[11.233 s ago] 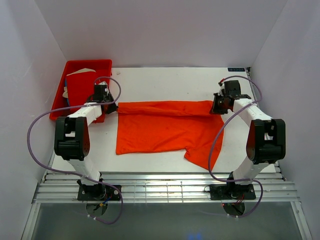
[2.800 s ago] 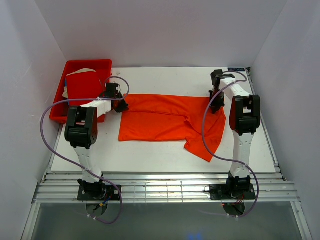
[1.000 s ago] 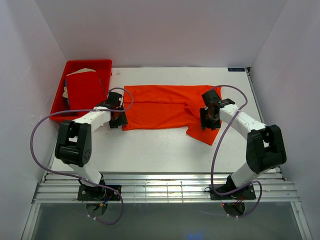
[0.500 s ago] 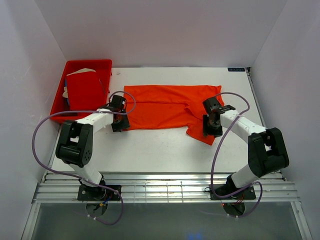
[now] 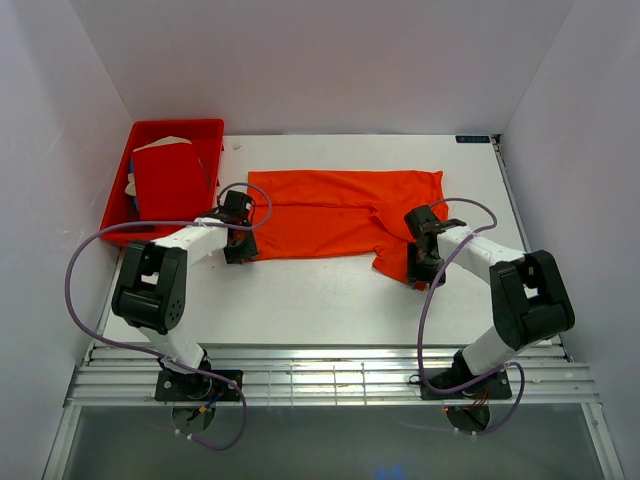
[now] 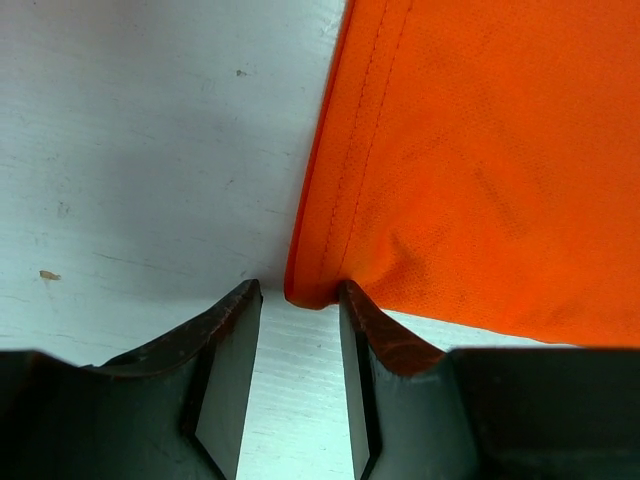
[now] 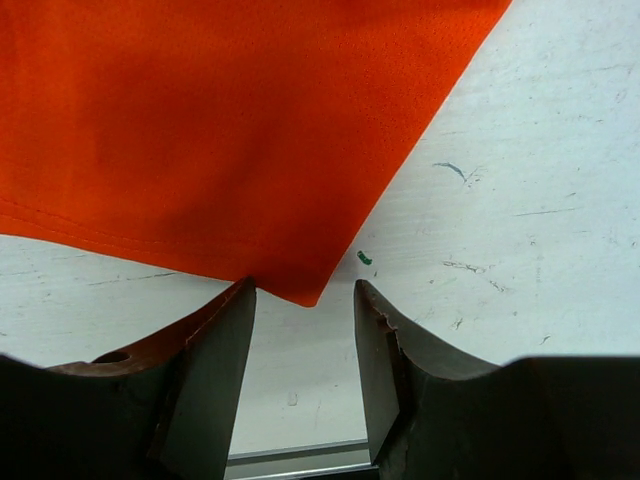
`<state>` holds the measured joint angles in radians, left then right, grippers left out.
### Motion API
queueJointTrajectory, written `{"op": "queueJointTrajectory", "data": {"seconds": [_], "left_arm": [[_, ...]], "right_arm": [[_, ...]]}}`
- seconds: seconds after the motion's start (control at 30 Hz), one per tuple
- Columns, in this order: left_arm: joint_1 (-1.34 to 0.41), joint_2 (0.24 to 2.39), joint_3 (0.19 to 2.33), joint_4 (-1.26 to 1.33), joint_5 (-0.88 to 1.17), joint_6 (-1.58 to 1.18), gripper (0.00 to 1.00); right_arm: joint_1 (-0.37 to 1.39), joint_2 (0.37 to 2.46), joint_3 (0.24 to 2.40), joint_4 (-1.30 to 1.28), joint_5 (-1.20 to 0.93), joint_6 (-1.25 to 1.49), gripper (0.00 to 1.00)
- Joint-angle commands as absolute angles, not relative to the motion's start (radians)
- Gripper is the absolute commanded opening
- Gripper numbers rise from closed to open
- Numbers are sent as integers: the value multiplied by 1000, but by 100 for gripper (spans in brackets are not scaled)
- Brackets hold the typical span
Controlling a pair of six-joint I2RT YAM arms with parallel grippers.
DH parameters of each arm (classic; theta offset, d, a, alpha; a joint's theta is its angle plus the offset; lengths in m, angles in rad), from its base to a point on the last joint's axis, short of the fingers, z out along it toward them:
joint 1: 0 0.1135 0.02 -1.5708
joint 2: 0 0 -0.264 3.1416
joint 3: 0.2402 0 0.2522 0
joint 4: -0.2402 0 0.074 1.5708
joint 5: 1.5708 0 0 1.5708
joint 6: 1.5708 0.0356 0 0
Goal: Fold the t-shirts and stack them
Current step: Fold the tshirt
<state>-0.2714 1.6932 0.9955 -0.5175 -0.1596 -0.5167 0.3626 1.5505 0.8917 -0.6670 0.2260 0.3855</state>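
The bright orange t-shirt (image 5: 330, 210) lies flat on the white table, folded into a wide band, with one sleeve flap sticking out toward the near right. My left gripper (image 5: 238, 247) is open at the shirt's near left corner. In the left wrist view that corner of the shirt (image 6: 480, 150) sits just between the tips of the gripper (image 6: 300, 300). My right gripper (image 5: 422, 270) is open at the sleeve flap's near corner. In the right wrist view the cloth (image 7: 200, 120) points into the gripper (image 7: 302, 292). The deeper red t-shirt (image 5: 165, 185) lies folded in the tray.
The rigid red plastic tray (image 5: 175, 125) stands at the far left of the table, with something white behind the red shirt. White walls close in on three sides. Bare table (image 5: 320, 300) lies between the shirt and the slatted near edge (image 5: 320, 375).
The shirt's far edge was carried back and the cloth now lies as a narrower band. In the last second my right gripper moved nearer, down to the sleeve corner. The left gripper barely shifted.
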Motion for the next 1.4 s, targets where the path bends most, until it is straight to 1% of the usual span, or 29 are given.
{"op": "queueJointTrajectory", "data": {"seconds": [0.0,0.03,0.13,0.2,0.23,0.27,0.3,0.33,0.37,0.43,0.53,0.57,0.67,0.8,0.97,1.17,1.37], "left_arm": [[-275,1707,1006,-508,-192,-522,47],[-275,1710,1011,-509,-195,-522,47],[-275,1730,1025,-508,-207,-520,45],[-275,1741,1038,-509,-212,-517,43],[-275,1752,1042,-509,-213,-515,41],[-275,1758,1045,-506,-215,-514,40],[-275,1762,1051,-506,-221,-512,38],[-275,1767,1054,-505,-224,-511,33],[-275,1779,1057,-503,-225,-508,31],[-275,1792,1066,-503,-227,-505,27],[-275,1793,1069,-505,-227,-503,21],[-276,1792,1069,-505,-229,-502,17],[-275,1773,1074,-512,-229,-496,11],[-275,1740,1114,-538,-224,-495,9],[-275,1741,1245,-578,-216,-494,9],[-267,1850,1425,-621,-210,-469,10],[-233,1973,1575,-663,-172,-445,10]], "right_arm": [[368,1581,884,-637,241,411,50],[368,1586,881,-637,238,414,50],[368,1592,856,-609,224,414,42],[368,1594,842,-600,221,416,33],[368,1595,841,-600,221,416,28],[368,1595,841,-601,222,414,21],[370,1595,841,-606,222,414,17],[368,1592,842,-614,227,416,15],[368,1589,841,-617,232,416,11],[368,1580,845,-630,241,413,8],[368,1568,856,-660,255,410,8],[368,1560,861,-667,258,408,8],[368,1533,897,-712,262,407,8],[368,1494,992,-768,281,396,8],[364,1535,1146,-807,317,371,8],[322,1649,1268,-802,337,322,8],[265,1784,1446,-796,334,256,8]]}}
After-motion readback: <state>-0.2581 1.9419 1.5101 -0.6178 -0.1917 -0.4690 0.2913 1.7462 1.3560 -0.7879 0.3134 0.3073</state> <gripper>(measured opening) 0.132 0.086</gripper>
